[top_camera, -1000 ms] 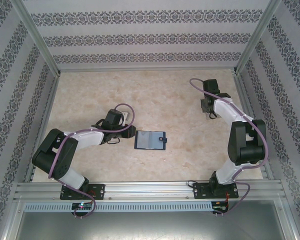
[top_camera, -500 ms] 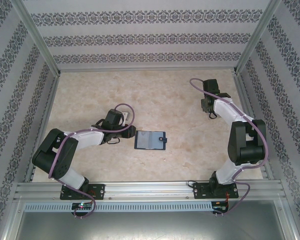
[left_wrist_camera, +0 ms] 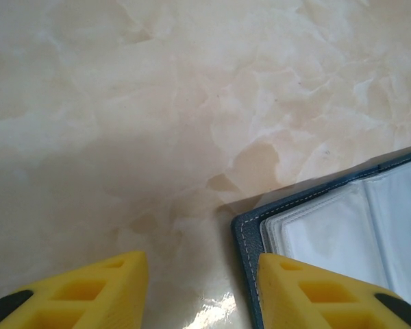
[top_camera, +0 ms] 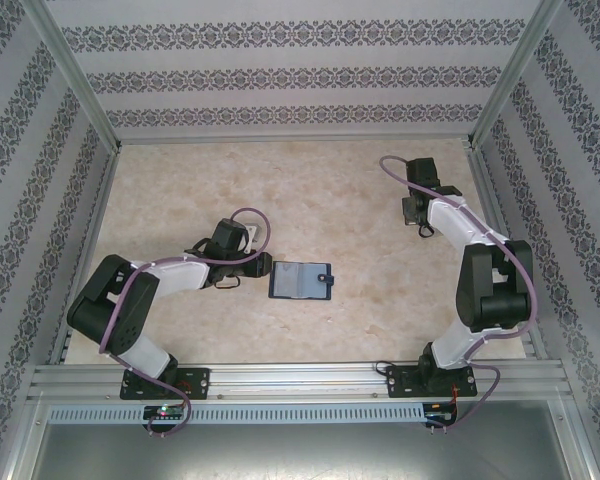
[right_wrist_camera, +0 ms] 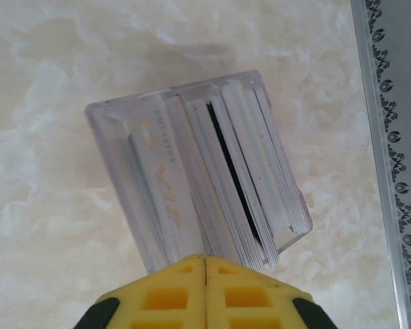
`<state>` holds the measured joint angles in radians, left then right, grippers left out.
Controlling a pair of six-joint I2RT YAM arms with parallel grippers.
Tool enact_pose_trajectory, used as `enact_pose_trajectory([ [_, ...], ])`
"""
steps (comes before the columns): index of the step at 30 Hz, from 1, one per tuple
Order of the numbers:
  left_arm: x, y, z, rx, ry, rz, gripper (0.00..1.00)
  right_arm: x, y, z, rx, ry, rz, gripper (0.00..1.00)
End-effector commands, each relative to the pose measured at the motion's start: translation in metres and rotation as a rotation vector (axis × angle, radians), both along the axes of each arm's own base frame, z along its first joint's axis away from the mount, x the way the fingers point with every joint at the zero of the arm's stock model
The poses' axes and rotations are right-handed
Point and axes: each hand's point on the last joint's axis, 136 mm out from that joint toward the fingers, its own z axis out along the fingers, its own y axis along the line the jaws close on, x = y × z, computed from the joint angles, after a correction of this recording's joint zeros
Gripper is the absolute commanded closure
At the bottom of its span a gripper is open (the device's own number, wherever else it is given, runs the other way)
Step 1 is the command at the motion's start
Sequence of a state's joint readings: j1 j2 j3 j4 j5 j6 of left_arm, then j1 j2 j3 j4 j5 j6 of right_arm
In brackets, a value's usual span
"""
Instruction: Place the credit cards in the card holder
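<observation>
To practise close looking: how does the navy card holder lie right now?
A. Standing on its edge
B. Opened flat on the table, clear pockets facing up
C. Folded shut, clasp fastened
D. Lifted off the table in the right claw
B: the card holder lies spread open on the table, and the left wrist view shows its clear pockets facing up.

The left gripper (left_wrist_camera: 198, 267) hangs low over the pale, marble-patterned table (left_wrist_camera: 157, 103), its two yellow fingers (left_wrist_camera: 75, 291) standing apart with bare tabletop between them. At the lower right lies the card holder (left_wrist_camera: 342, 226), opened flat, its navy border edged with light stitching (left_wrist_camera: 255, 226) and its clear plastic sleeves (left_wrist_camera: 322, 236) facing up. The right-hand finger sits over the holder's near corner; whether it touches is hard to say. The other finger is well clear of it.
</observation>
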<state>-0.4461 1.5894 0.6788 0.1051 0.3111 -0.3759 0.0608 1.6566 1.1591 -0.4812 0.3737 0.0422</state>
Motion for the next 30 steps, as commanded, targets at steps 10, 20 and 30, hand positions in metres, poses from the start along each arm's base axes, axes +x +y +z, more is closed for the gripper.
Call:
enact_pose_trajectory([
  [10,0.003,-0.014,0.003,-0.027,-0.004,-0.057,0.53,-0.007,0.017,0.029,0.132,-0.093,0.042,1.0],
  [20,0.002,-0.014,0.001,-0.021,0.011,-0.059,0.53,-0.029,0.091,0.048,0.575,-0.177,0.141,1.0],
  [30,-0.027,-0.025,0.013,-0.12,0.09,-0.122,0.53,-0.125,0.232,0.034,1.148,0.109,0.399,1.0],
])
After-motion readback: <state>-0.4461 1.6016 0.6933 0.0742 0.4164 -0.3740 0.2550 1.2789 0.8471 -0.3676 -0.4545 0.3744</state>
